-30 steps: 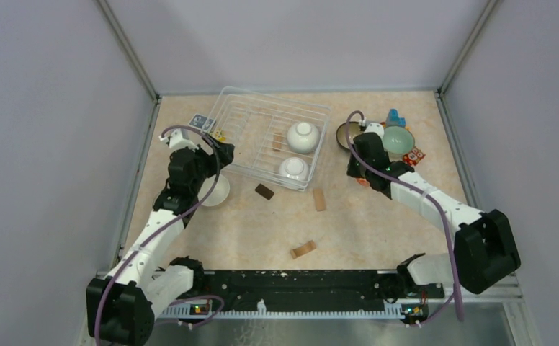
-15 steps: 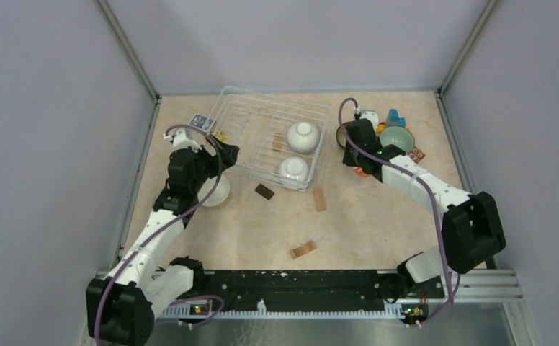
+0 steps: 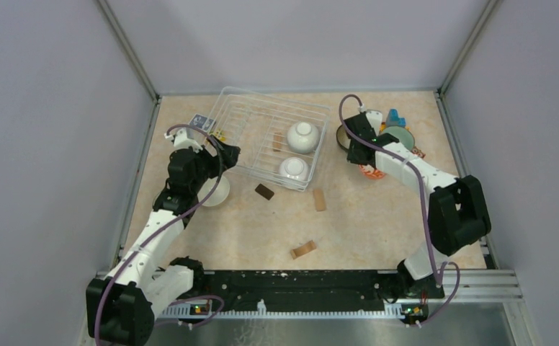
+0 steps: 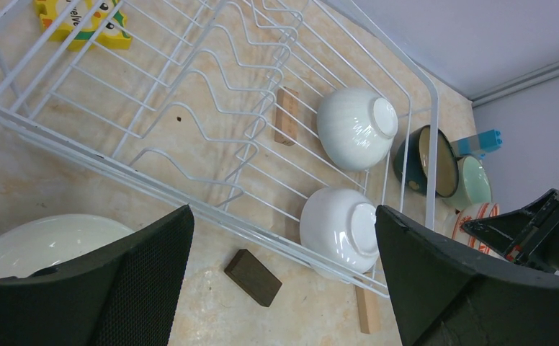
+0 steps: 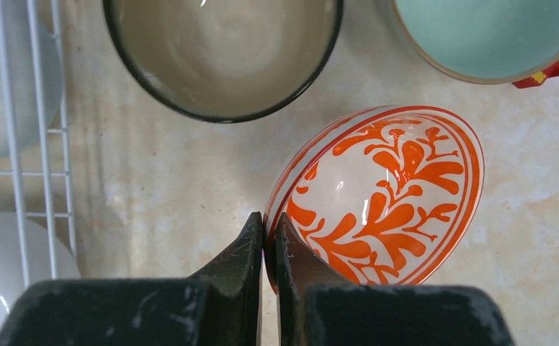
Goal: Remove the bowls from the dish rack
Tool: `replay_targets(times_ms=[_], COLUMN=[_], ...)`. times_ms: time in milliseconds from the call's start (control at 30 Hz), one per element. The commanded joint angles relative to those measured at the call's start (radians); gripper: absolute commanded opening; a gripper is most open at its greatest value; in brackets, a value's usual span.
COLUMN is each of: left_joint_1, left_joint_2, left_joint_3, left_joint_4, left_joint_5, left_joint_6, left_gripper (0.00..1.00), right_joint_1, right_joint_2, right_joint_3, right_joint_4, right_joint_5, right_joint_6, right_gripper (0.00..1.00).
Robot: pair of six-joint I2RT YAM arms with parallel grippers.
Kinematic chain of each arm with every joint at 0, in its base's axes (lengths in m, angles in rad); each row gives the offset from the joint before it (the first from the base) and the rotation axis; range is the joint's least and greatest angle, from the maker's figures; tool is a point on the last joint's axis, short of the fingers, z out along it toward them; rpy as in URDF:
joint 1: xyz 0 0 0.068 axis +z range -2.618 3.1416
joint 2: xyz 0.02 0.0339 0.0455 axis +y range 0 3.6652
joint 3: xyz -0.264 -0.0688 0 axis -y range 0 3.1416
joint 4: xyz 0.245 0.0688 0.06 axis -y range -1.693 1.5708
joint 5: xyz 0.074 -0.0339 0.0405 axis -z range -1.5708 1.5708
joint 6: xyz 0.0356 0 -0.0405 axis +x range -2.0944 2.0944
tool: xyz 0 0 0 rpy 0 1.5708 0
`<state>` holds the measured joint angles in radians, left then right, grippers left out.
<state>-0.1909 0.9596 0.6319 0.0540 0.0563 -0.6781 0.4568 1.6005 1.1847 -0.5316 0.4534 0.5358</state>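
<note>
Beige speckled bench (image 3: 363, 223) carries the white wire dish rack (image 3: 251, 140), two white bowls (image 3: 302, 136) upside down in its right end. Right jaws pinch the rim of a tilted orange-patterned bowl (image 5: 385, 191) outside the rack, beside a dark-rimmed bowl (image 5: 222, 54); left jaws gape wide near a third white bowl (image 4: 46, 241)

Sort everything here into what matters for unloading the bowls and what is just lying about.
Job: dish rack; far white bowl and near white bowl in it; orange-patterned bowl in the right gripper; dark bowl, pale green bowl and plain white bowl on the table.

Lying about: wooden blocks, dark block, blue patterned card, yellow owl card, blue toy.
</note>
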Motion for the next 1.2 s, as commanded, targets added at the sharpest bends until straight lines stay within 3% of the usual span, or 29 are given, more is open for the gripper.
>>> replay_targets(times_ms=[0, 167, 433, 467, 533, 567, 733, 900, 1000, 1167], left_joint_1=[-0.001, -0.001, -0.001, -0.001, -0.001, -0.001, -0.001, -0.001, -0.001, -0.001], left_joint_2=[-0.022, -0.020, -0.007, -0.007, -0.005, -0.005, 0.007, 0.012, 0.013, 0.026], left_joint_3=[-0.005, -0.005, -0.005, -0.005, -0.005, -0.006, -0.011, -0.009, -0.011, -0.005], left_joint_4=[0.052, 0.055, 0.056, 0.056, 0.058, 0.059, 0.066, 0.069, 0.070, 0.084], left_joint_5=[0.002, 0.000, 0.013, 0.013, 0.013, 0.012, 0.013, 0.016, 0.015, 0.066], left_joint_6=[0.013, 0.010, 0.004, 0.003, 0.004, 0.005, 0.006, 0.008, 0.008, 0.026], left_gripper=[0.99, 0.99, 0.99, 0.99, 0.99, 0.99, 0.99, 0.99, 0.99, 0.99], right_joint_1=[-0.072, -0.133, -0.135, -0.134, -0.134, -0.135, -0.135, -0.135, -0.135, -0.134], right_joint_2=[-0.010, 0.018, 0.065, 0.063, 0.059, 0.056, 0.039, 0.028, 0.002, -0.087], right_joint_3=[0.004, 0.000, 0.056, 0.053, 0.046, 0.039, 0.013, 0.026, 0.019, -0.032], right_joint_4=[0.016, 0.045, 0.027, 0.032, 0.035, 0.041, 0.087, 0.066, 0.087, 0.156], right_joint_5=[0.011, -0.104, -0.127, -0.120, -0.106, -0.105, -0.134, -0.136, -0.176, -0.221], right_joint_6=[0.045, 0.043, 0.029, 0.030, 0.040, 0.042, 0.029, 0.039, 0.028, 0.009], right_gripper=[0.00, 0.00, 0.00, 0.04, 0.28, 0.34, 0.35, 0.63, 0.72, 0.77])
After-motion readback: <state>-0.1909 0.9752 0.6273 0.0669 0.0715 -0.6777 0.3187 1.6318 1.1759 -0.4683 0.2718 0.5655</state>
